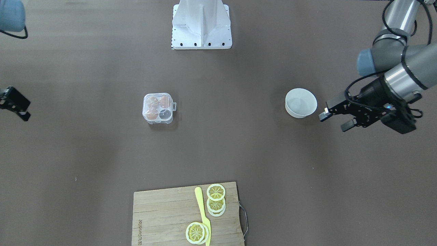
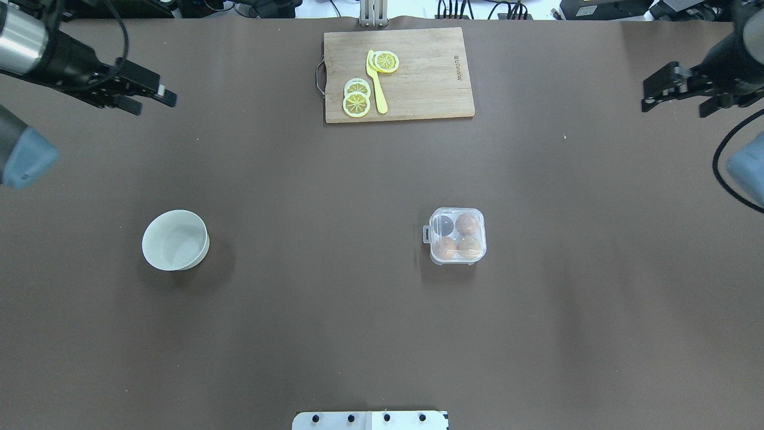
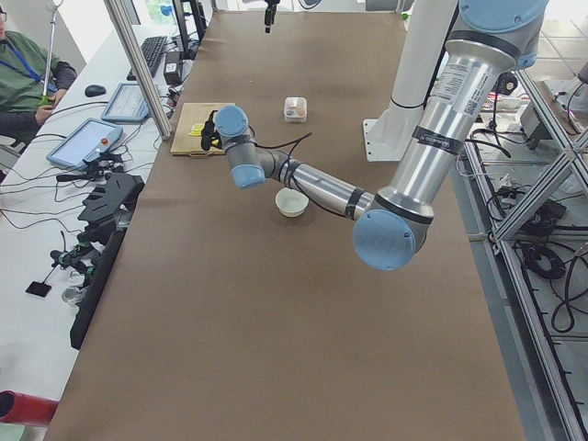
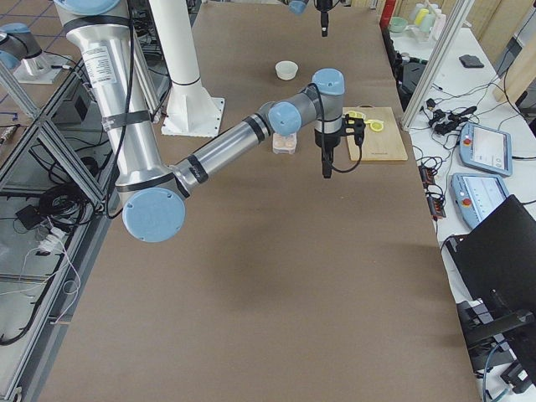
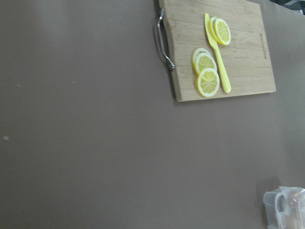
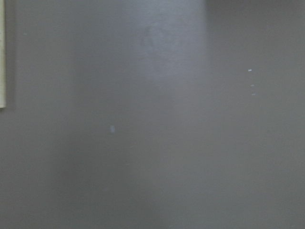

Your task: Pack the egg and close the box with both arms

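The clear plastic box (image 2: pixel 458 236) sits right of the table's middle with its lid down and its latch tab on its left side. It holds three brown eggs (image 2: pixel 467 224); one cell looks dark and empty. No loose egg shows. The box also shows in the front-facing view (image 1: pixel 158 108) and at the lower right of the left wrist view (image 5: pixel 286 207). My left gripper (image 2: pixel 152 103) is open and empty at the far left, above and beyond the white bowl (image 2: pixel 175 240). My right gripper (image 2: pixel 650 95) is open and empty at the far right, well away from the box.
The bowl (image 1: pixel 300 102) looks empty. A wooden cutting board (image 2: pixel 399 74) with lemon slices and a yellow knife (image 2: pixel 376 83) lies at the table's far edge. The robot's white base plate (image 1: pixel 201 24) is at the near edge. The right wrist view shows brown table and a sliver of the cutting board at its left edge.
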